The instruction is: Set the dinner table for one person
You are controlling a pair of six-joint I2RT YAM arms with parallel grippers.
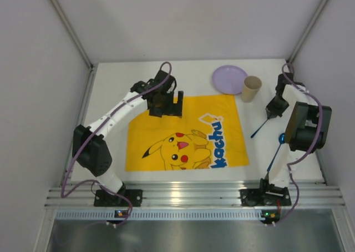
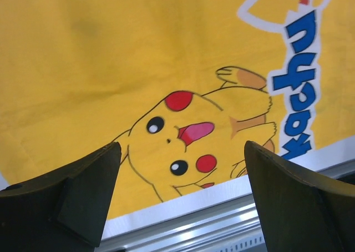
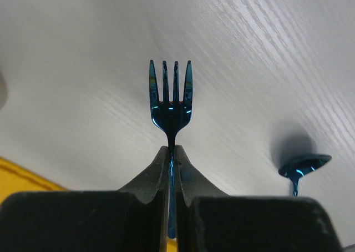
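– Over at nine o'clock, what is laid so far?

– Nothing on that side. The white dinner table [image 1: 108,85] is bare there, filling the view between the side walls with an aluminium rail [image 1: 194,195] along its near edge. At its centre the yellow Pikachu mat [image 1: 186,132] lies flat, and nothing rests on it.

– And the left gripper [image 1: 178,105]?

– It hangs over the mat's twelve o'clock edge. Its wrist view shows the left gripper [image 2: 180,152] with fingers spread wide and only the print between them.

– Further right?

– At one o'clock from the mat sits a purple plate [image 1: 229,79], with a tan paper cup [image 1: 250,88] just beside it on the right. Whether they touch I cannot tell.

– Then the cutlery?

– At three o'clock the right gripper [image 1: 272,113] is down on the handle of a blue fork [image 1: 258,130]. The wrist camera shows the right gripper [image 3: 172,152] clenched on the fork [image 3: 171,105], tines pointing ahead. A blue spoon [image 1: 275,152] lies at four o'clock, near the fork but apart from it.

– So how far along?

– Early, I would judge. The mat is in place. Plate, cup, fork and spoon are all yet to be set on or around it, and the fork looks to be the piece in hand.
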